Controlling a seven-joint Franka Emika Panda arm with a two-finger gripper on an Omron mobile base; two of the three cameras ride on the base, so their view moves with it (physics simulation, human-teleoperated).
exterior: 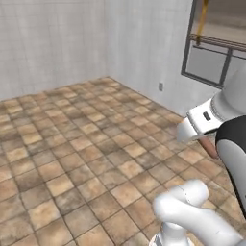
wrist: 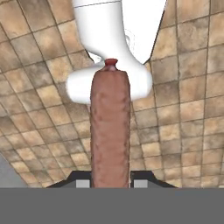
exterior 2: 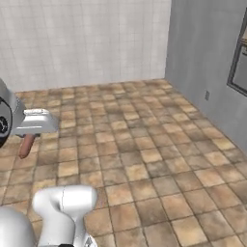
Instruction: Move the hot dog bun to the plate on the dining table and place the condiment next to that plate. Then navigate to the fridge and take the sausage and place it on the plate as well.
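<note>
My gripper [wrist: 110,181] is shut on the sausage [wrist: 110,131], a slim reddish-brown cylinder that runs straight out from between the two dark fingertips [wrist: 81,183]. In the left base view the sausage [exterior: 208,146] hangs below the white hand at the right. The right base view has the sausage [exterior 2: 26,144] pointing down under the hand at the left edge. Brown floor tiles lie beneath it. The hot dog bun, plate, dining table, condiment and fridge are out of view.
A brown tiled floor [exterior: 86,158] spreads ahead to a white tiled wall [exterior 2: 87,43] and a grey wall with an outlet [exterior: 160,87]. A dark-framed window [exterior: 216,43] sits high on the right.
</note>
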